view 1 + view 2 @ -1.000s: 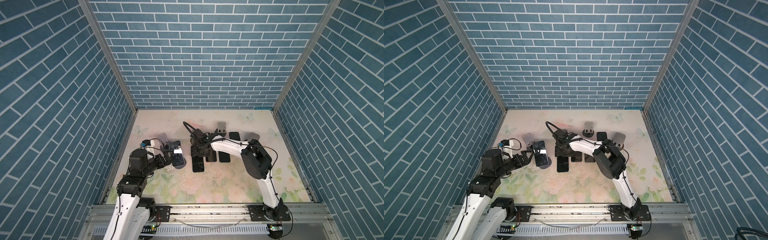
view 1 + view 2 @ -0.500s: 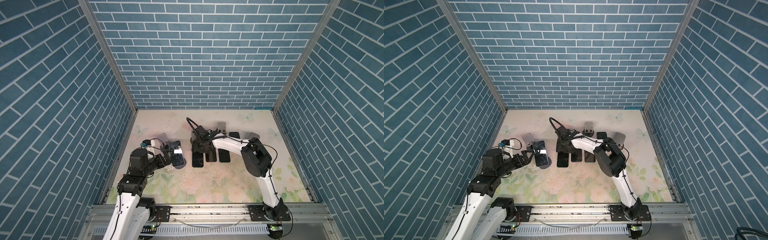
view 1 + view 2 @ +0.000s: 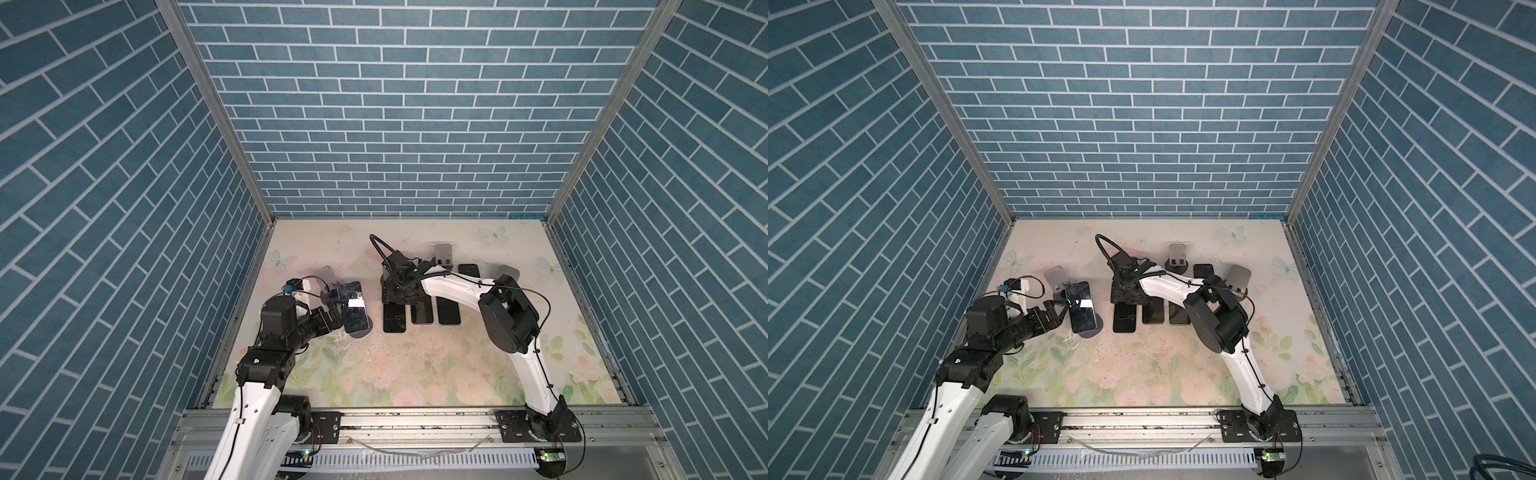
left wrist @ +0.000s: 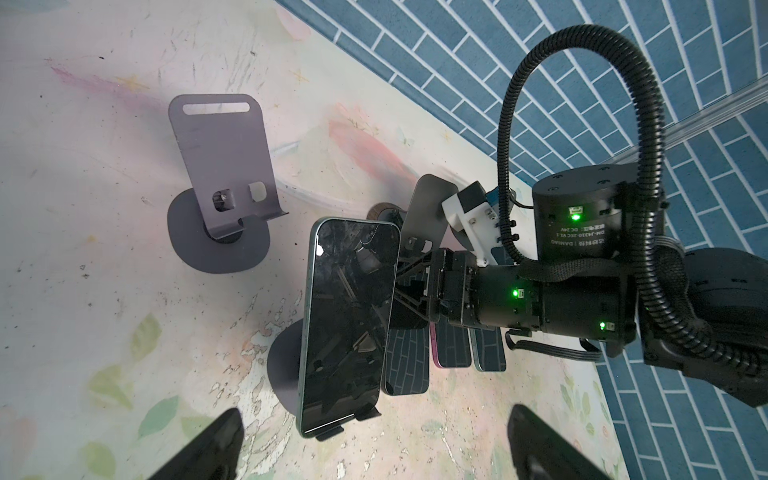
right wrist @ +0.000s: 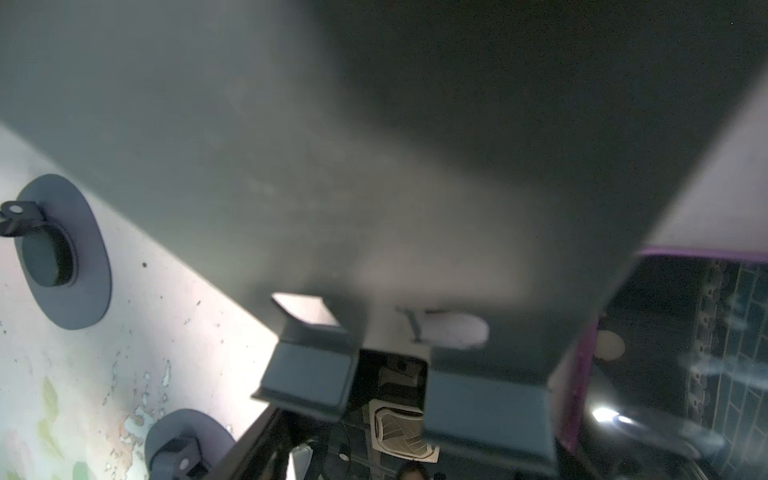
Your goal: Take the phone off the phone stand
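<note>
Phone [image 4: 349, 316] leans on its stand [image 4: 282, 365], left side of table [image 3: 415, 361], screen twd left gripper [image 3: 1060, 314], jaws spread wide prob. to straddle its edges; right gripper [image 3: 397, 296] at another stand [image 4: 426, 203], centre, spread or pinching, can't tell.

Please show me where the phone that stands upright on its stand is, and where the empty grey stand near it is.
phone [image 4: 349, 320]: left wrist view, on the middle of its dark screen.
empty stand [image 4: 222, 162]: left wrist view, on the middle of its tilted back plate.
</note>
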Action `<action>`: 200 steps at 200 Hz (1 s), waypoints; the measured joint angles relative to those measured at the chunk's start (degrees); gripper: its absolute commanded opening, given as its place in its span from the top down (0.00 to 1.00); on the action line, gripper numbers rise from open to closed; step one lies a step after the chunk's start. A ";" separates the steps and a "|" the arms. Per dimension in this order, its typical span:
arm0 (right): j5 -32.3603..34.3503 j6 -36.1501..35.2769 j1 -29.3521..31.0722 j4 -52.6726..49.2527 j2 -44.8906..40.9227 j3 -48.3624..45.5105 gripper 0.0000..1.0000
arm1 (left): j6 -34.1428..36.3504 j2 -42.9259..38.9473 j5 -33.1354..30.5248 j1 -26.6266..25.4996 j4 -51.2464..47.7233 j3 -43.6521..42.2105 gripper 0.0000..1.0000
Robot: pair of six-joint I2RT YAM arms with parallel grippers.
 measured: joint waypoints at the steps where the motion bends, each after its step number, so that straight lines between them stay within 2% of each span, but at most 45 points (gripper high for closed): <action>1: 0.02 0.00 0.00 0.00 0.00 0.00 0.33 | 0.00 0.00 0.00 0.00 0.02 0.00 0.00; 41: 0.68 -0.02 0.37 -0.46 0.24 0.46 0.29 | 0.00 0.00 0.11 0.00 0.57 0.00 0.00; 200: 2.16 -0.24 0.96 -1.46 0.79 1.38 0.26 | -0.02 -0.02 0.44 0.00 0.68 0.00 0.00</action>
